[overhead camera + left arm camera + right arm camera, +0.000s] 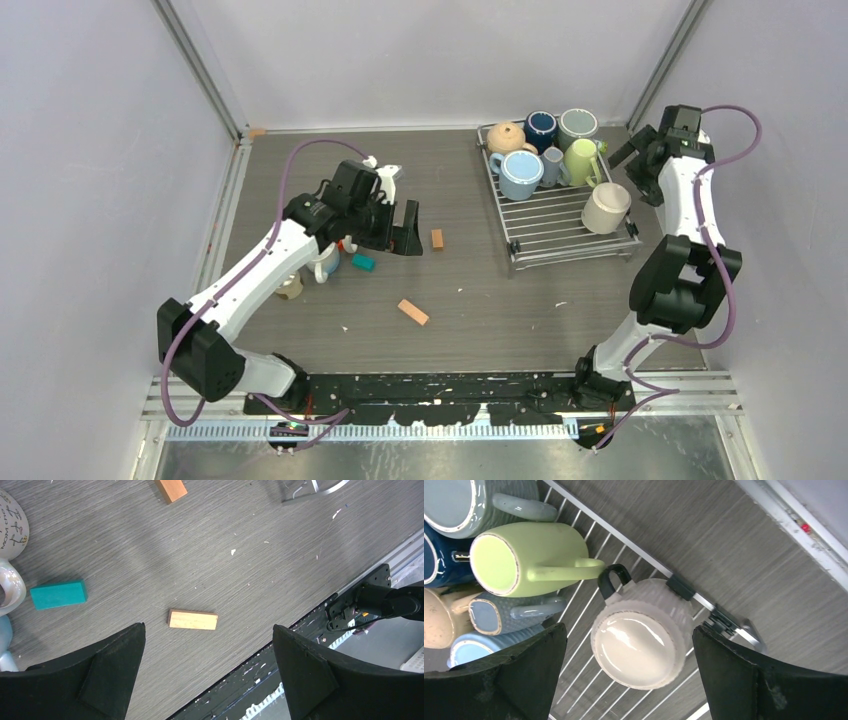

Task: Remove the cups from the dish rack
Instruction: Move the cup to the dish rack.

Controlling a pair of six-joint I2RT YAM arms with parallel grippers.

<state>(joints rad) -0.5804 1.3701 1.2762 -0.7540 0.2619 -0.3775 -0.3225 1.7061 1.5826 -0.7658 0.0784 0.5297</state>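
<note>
Roughly seven cups [517,172] crowd the dish rack [560,235] at the bench's [470,300] far right and at least two stand unloaded by the left arm [250,280] — most remain, with the right gripper [629,630] spread wide over the racked white mug [639,640] and the left gripper [208,626] wide and empty.

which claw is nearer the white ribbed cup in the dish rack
Right. The right claw hangs open just above the white ribbed cup in the dish rack. The left claw is far across the table, above a pale wooden block.
</note>
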